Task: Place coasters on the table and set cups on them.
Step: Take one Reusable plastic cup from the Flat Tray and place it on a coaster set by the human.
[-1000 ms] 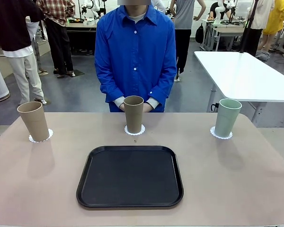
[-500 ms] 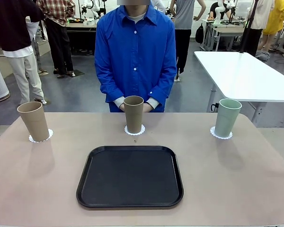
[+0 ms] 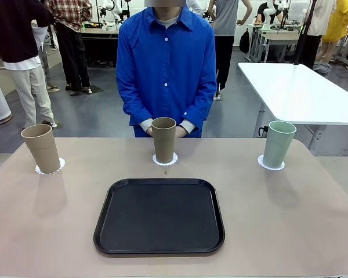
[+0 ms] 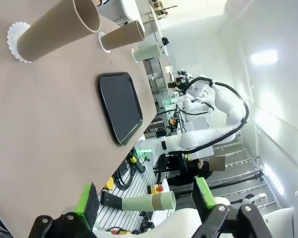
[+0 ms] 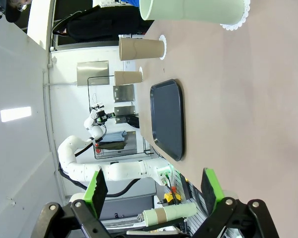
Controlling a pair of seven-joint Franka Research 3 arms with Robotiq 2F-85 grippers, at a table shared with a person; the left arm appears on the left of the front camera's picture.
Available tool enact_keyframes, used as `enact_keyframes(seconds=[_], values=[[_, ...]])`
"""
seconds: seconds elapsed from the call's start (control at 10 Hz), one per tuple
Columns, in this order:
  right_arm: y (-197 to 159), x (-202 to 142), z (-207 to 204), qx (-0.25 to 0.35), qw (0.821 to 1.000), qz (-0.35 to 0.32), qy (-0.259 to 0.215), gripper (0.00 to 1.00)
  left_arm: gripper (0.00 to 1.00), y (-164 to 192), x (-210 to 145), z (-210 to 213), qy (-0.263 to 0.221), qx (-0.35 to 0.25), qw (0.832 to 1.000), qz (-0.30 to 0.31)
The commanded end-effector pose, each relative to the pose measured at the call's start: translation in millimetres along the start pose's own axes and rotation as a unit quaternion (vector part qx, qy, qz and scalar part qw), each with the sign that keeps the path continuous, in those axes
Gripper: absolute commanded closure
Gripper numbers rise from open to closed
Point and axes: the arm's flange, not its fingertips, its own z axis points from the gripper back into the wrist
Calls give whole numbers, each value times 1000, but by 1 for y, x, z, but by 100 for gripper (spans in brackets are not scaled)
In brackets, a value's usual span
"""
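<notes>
Three cups stand upright on the beige-pink table [image 3: 290, 220], each on a white scalloped coaster. The left tan cup [image 3: 42, 149] sits on its coaster [image 3: 50, 168], the middle tan cup [image 3: 163, 139] on another coaster [image 3: 165, 160], and the mint green cup [image 3: 278, 143] on the right coaster [image 3: 271, 164]. My left gripper [image 4: 145, 197] hangs open off the table's left end, far from the near tan cup [image 4: 57, 27]. At the opposite end my right gripper [image 5: 154, 187] is open too, well back from the mint cup [image 5: 193, 9]. Neither holds anything.
An empty black tray [image 3: 159, 216] lies at the table's middle front. A person in a blue shirt [image 3: 165, 63] stands at the far edge behind the middle cup, hands low. A white table [image 3: 301, 90] stands beyond the right corner.
</notes>
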Motion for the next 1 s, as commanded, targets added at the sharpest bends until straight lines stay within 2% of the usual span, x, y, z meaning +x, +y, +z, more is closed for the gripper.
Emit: enact_keyframes(seconds=[0.0,0.1,0.9], values=[[1,0,0,3,1000,2,2,0,0,-14,1,-9,2,1,1000,-25],[1,0,0,3,1000,2,2,0,0,0,0,0,0,0,1000,0],[1,0,0,3,1000,2,2,0,0,0,0,0,0,0,1000,0]])
